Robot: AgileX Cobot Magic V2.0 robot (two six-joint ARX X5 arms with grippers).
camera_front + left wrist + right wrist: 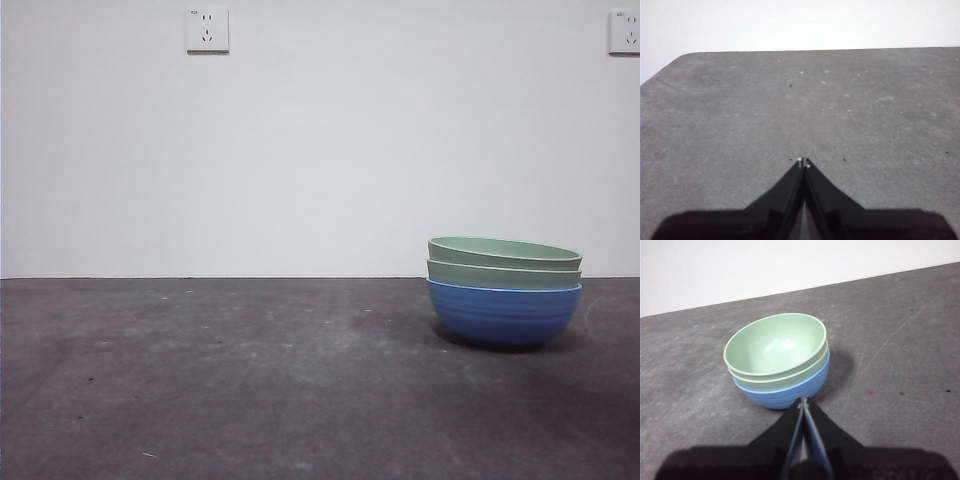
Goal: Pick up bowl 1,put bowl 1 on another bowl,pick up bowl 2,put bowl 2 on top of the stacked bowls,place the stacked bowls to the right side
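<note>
The stacked bowls stand on the dark table at the right of the front view: the blue bowl (504, 313) at the bottom and two pale green bowls (504, 262) nested in it. In the right wrist view the top green bowl (774, 345) is empty above the blue bowl (785, 390). My right gripper (803, 401) is shut and empty, its tips well back from the blue bowl's side, apart from it. My left gripper (803, 161) is shut over bare table, with no bowl near.
The grey table (250, 380) runs to a white wall with two sockets (207, 30). In the left wrist view the table's far edge and a rounded corner (675, 59) show. Neither arm appears in the front view.
</note>
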